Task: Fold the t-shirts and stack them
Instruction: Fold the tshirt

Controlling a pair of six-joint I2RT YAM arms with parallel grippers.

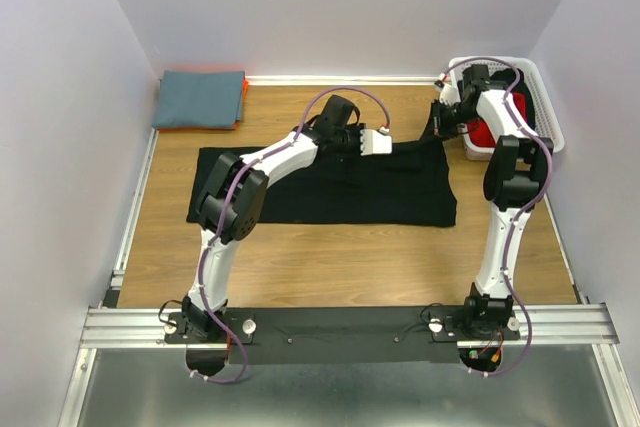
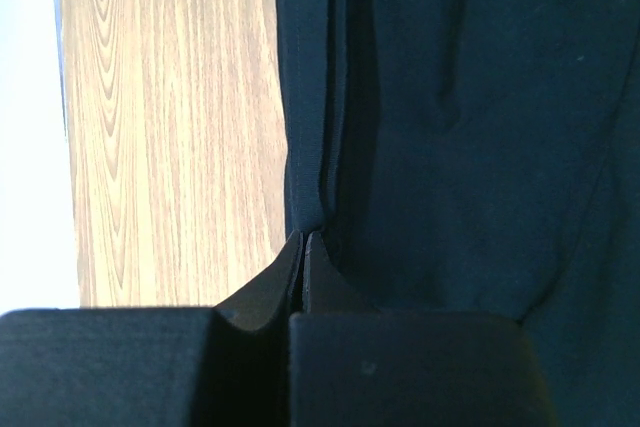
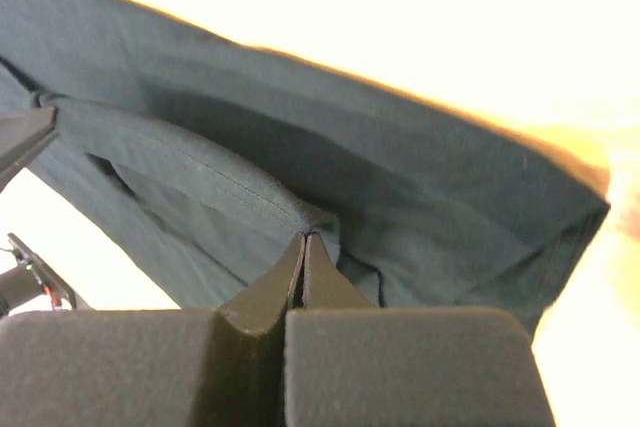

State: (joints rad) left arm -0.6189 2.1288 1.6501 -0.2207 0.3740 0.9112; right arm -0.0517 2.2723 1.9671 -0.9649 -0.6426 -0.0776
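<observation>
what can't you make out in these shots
- Top view: right arm covers most of the white plastic mesh basket; only patches of red and black cloth show.
- Top view: orange cloth under the folded slate-blue t-shirt shows only an edge.
- Right wrist view: glare washes out everything behind the large black cloth t-shirt.

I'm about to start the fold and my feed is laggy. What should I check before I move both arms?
1. Left gripper pinched shut on the black t-shirt edge: ok.
2. Right gripper pinched shut on the same shirt's hem: ok.
3. Shirt spread on the table, nothing else lying on it: ok.
4. Each pinch holds a single layer of cloth: cannot tell.
5. Right arm clear of the white basket: cannot tell, they overlap in the top view.
6. Folded slate-blue shirt in the far left corner, apart from the black one: ok.
</observation>
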